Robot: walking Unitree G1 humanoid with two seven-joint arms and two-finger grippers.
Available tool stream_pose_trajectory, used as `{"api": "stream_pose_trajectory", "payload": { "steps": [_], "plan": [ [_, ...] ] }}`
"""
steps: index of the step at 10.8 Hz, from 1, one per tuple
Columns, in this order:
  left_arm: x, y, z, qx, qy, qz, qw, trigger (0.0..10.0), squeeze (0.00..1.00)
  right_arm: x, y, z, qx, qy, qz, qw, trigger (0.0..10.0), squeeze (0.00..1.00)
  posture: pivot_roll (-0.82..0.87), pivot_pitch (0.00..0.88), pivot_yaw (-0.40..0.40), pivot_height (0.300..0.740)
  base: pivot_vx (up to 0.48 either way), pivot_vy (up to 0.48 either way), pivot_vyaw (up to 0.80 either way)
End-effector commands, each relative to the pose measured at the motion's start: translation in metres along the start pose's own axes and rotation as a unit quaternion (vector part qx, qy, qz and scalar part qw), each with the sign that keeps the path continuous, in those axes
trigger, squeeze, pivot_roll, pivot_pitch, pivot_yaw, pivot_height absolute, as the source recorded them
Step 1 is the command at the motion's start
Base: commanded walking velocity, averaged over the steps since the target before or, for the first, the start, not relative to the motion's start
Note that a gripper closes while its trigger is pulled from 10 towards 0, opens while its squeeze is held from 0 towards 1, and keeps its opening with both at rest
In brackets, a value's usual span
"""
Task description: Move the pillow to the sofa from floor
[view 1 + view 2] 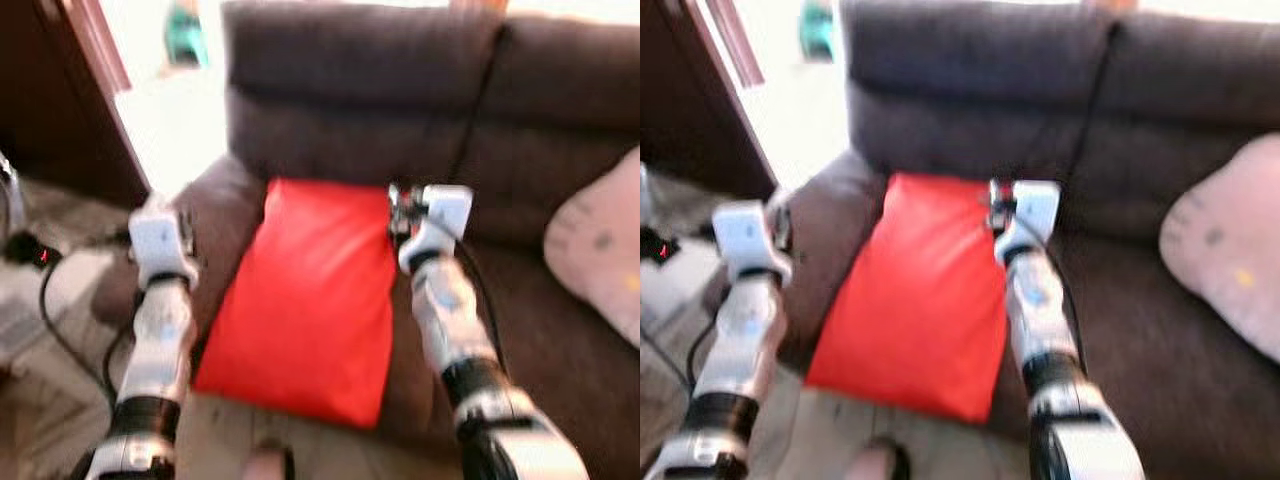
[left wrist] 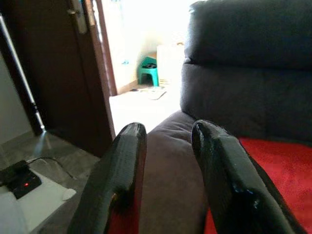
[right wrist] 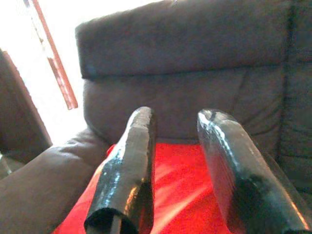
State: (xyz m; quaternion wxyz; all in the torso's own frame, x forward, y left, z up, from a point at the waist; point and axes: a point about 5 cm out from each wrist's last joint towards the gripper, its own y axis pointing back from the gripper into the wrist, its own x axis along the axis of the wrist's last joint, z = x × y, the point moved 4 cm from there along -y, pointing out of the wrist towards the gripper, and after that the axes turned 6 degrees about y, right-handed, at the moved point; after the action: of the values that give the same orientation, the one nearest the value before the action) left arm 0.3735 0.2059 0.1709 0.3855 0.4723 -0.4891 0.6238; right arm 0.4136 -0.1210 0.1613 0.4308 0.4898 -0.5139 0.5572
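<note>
While the red pillow (image 1: pixel 305 305) lies on the dark sofa (image 1: pixel 420 100) seat at frame centre, its lower edge overhanging the front, the left gripper (image 2: pixel 168 146) hovers spread over the armrest; the right gripper (image 3: pixel 178 131) hangs spread above the pillow's top edge; a pale cushion (image 1: pixel 600 250) sits far right.

pillow (image 1: pixel 305 300): red | sofa (image 1: pixel 560 110): dark brown | cushion (image 1: pixel 600 245): pale pink, seemingly speckled
</note>
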Motion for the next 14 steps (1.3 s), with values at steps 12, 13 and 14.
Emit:
{"api": "stream_pose_trajectory", "payload": {
  "steps": [12, 13, 14],
  "plan": [
    [-0.148, 0.087, -0.039, -0.046, -0.032, -0.302, 0.952, 10.0, 0.0, -0.145, 0.133, 0.132, -0.173, 0.11, -0.285, 0.936, 10.0, 0.0, 0.12, 0.042, -0.019, 0.703, 0.0, 0.0, 0.0],
    [-0.167, 0.112, -0.056, -0.021, -0.029, -0.344, 0.938, 10.0, 0.0, -0.163, 0.16, 0.139, -0.191, 0.08, -0.322, 0.924, 10.0, 0.0, 0.12, 0.03, -0.015, 0.703, 0.0, 0.0, 0.0],
    [-0.178, 0.129, -0.064, -0.014, -0.037, -0.372, 0.927, 10.0, 0.0, -0.175, 0.173, 0.133, -0.173, 0.074, -0.342, 0.921, 10.0, 0.0, 0.12, 0.021, -0.011, 0.703, 0.0, 0.0, 0.0]
  ]
}}
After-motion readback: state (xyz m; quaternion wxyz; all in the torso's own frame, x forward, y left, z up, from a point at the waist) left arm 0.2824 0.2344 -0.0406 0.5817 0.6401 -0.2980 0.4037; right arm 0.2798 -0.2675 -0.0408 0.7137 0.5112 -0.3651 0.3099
